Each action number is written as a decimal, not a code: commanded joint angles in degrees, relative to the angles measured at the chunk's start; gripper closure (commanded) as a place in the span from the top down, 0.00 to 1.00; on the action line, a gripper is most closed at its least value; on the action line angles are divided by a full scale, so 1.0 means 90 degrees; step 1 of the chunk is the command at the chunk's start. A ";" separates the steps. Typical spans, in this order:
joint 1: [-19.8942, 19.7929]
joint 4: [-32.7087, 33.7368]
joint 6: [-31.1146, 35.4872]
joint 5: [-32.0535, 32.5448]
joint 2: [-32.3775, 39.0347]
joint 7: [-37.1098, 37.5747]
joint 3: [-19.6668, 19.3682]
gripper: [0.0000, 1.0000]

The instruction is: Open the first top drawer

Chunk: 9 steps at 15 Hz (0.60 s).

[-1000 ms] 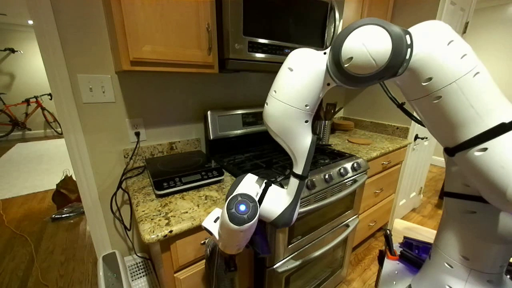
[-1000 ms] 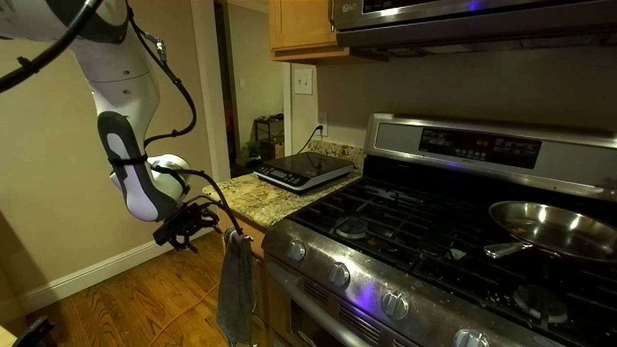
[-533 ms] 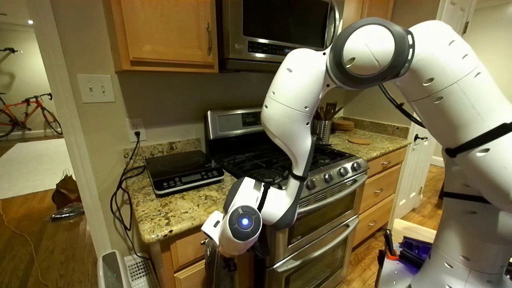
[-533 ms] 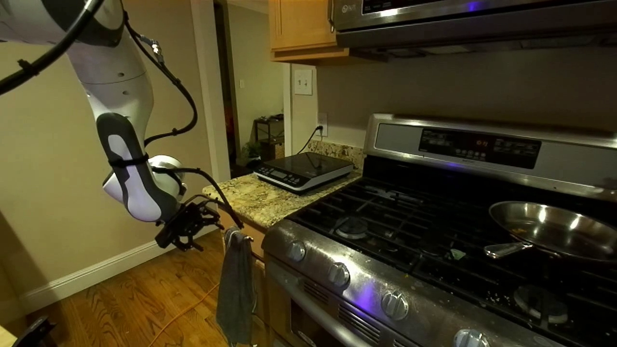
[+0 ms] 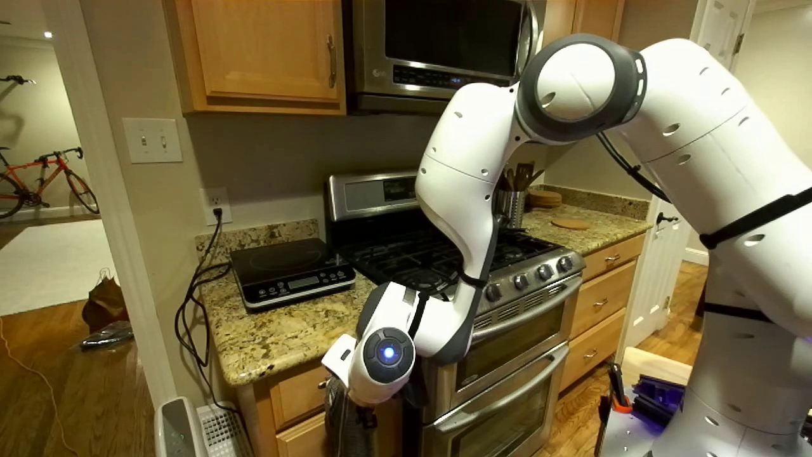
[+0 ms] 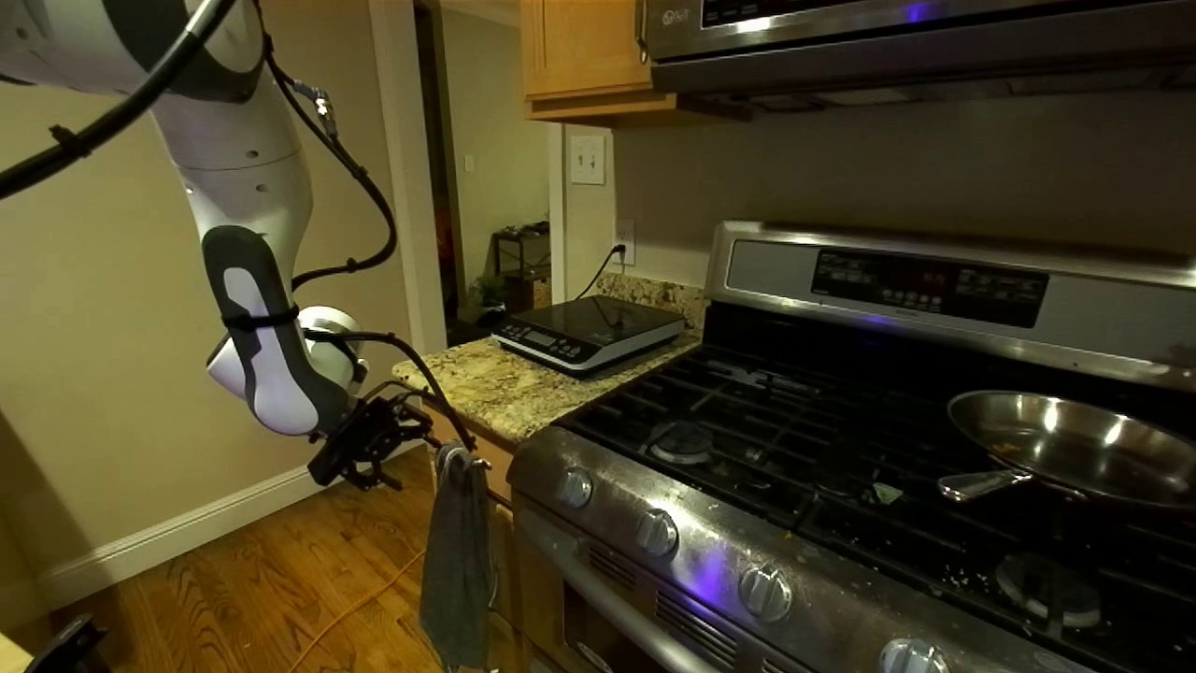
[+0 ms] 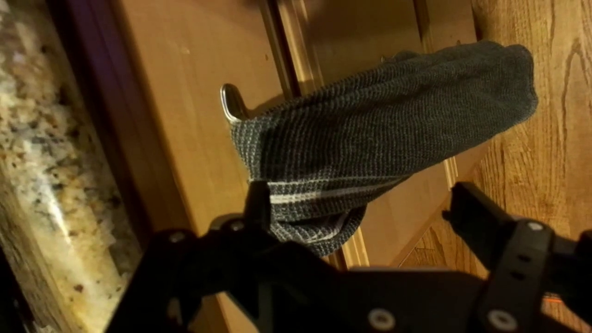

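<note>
The top drawer (image 5: 295, 397) is a low honey-wood front under the granite counter, beside the oven, and looks shut. It also shows in the wrist view (image 7: 203, 78). A dark grey towel (image 7: 379, 125) hangs over its metal handle (image 7: 231, 102); one end of the handle shows, the rest is covered. The towel also hangs there in an exterior view (image 6: 455, 561). My gripper (image 7: 358, 192) is open, its fingers wide apart with nothing held. One finger overlaps the towel's striped upper end; I cannot tell whether it touches. In an exterior view the gripper (image 6: 409, 455) is just in front of the drawer.
The granite counter (image 5: 273, 343) juts above the drawer with a black induction plate (image 5: 292, 273) on it. The steel oven (image 5: 501, 368) stands beside the drawer. A lower wood front (image 5: 301, 438) is below. A steel pan (image 6: 1074, 444) sits on the stove.
The wrist has tipped slightly, and the gripper has hardly moved. The drawer and towel have not visibly moved.
</note>
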State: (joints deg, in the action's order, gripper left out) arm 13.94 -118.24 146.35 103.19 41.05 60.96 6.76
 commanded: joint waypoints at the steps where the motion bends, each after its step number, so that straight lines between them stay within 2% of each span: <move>1: -0.0269 -0.0007 -0.0153 0.0060 0.0017 -0.0067 0.0291 1.00; 9: -0.0237 0.0402 -0.0744 0.0632 0.0235 -0.0017 0.0335 1.00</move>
State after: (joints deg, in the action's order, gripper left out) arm 12.89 -116.29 142.53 105.82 41.84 60.85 8.76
